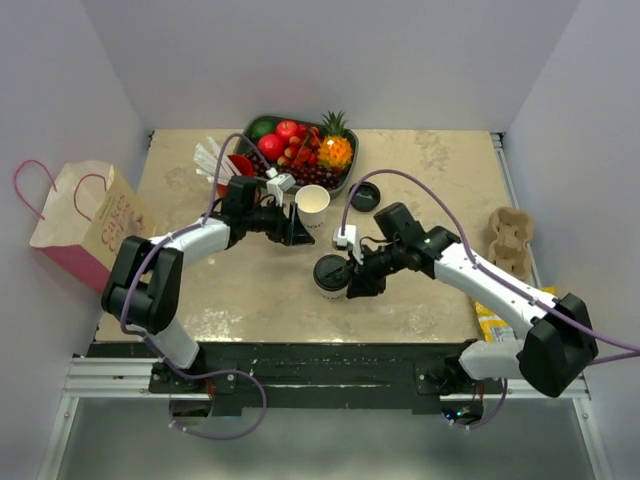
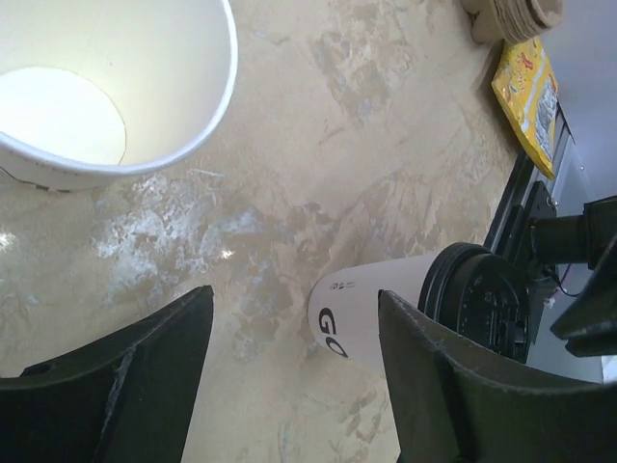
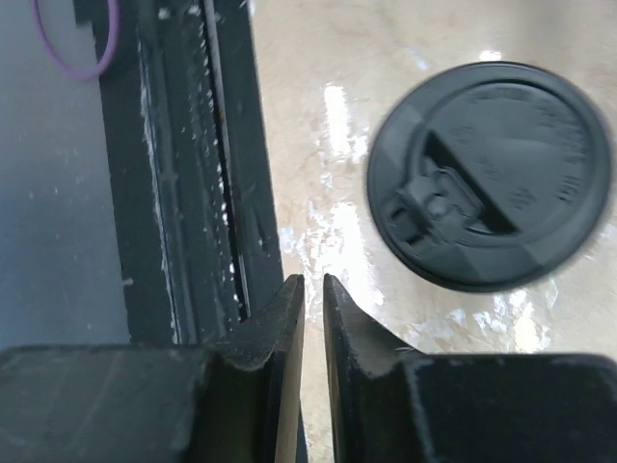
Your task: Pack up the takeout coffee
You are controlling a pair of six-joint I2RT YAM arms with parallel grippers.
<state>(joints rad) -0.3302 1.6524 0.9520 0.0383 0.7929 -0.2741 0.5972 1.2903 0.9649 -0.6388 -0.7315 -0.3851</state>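
Note:
The takeout coffee (image 1: 330, 274), a white paper cup with a black lid, stands near the table's middle front. In the left wrist view its white side (image 2: 381, 311) shows between my fingers, farther off. In the right wrist view its lid (image 3: 490, 175) lies ahead and to the right of my fingertips. My left gripper (image 1: 301, 230) (image 2: 294, 301) is open and empty, low over the table beside the lidless white cup (image 1: 313, 204) (image 2: 96, 87). My right gripper (image 1: 354, 282) (image 3: 313, 285) is shut and empty, just right of the coffee and not touching it.
A pink paper bag (image 1: 85, 225) stands at the left edge. A red cup with straws (image 1: 234, 165), a fruit tray (image 1: 345, 178) and a loose black lid (image 1: 365, 195) sit behind. A cardboard cup carrier (image 1: 510, 240) and a yellow packet (image 1: 494, 320) (image 2: 528, 92) lie at right.

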